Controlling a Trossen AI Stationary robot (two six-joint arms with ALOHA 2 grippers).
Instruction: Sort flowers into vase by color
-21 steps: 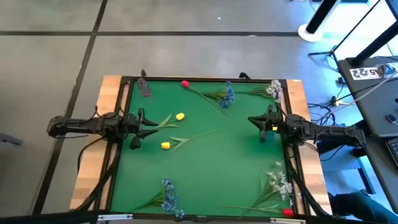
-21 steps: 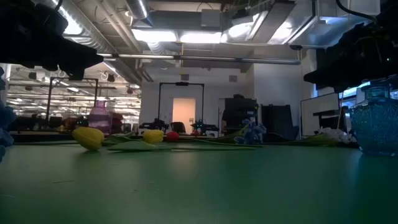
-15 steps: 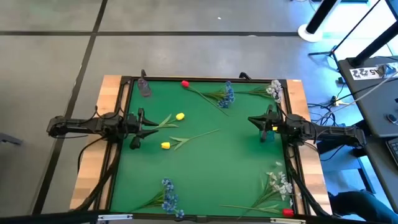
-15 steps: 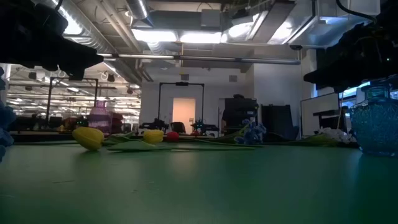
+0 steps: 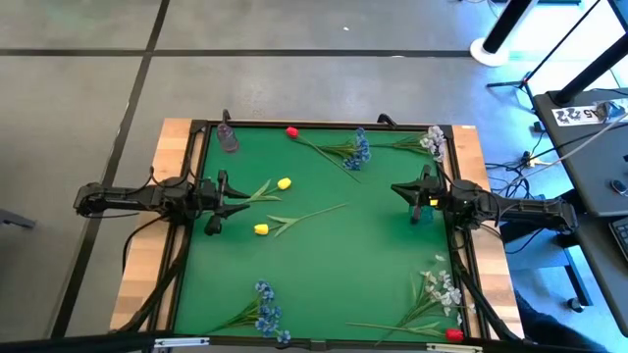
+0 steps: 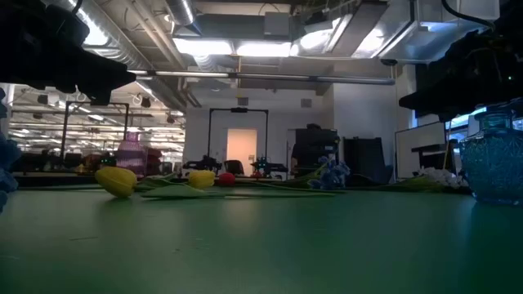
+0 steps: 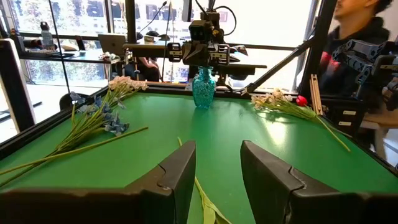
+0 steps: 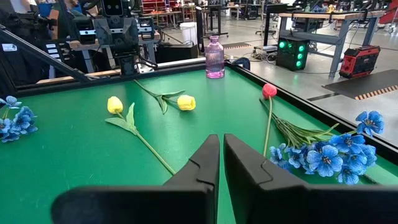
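Two dark arms are held level at the table's side edges: the left gripper [image 5: 224, 199] sits just inside the left rim with its fingers [image 7: 179, 176] parted around empty air, and the right gripper [image 5: 404, 189] sits just inside the right rim with its fingers [image 8: 205, 163] pressed nearly together on nothing. A wide bare stretch of the green felt table top [image 5: 334, 265] is left between them.

The artificial flowers are scattered flat on the felt. One yellow tulip bud [image 5: 284, 182] lies near the left gripper, its stem running back toward that gripper. A second yellow tulip bud [image 5: 261, 228] lies just below it, its long stem stretched toward the table's centre. A red tulip bud [image 5: 291, 132] lies at the far edge, its stem slanting to a bunch of small blue blossoms [image 5: 359, 149]. A spray of small white blossoms [image 5: 432, 141] fills the far right corner. At the near edge lie another blue bunch [image 5: 265, 312], another white spray [image 5: 439, 289] and a second red bud [image 5: 452, 334].

A small pink glass vase [image 5: 228, 136] stands in the far left corner. A teal glass vase [image 7: 203, 89], largely masked by the right arm from above, is shown upright beneath that arm in the left wrist view. A person [image 7: 367, 25] is seen beyond the table in that view.
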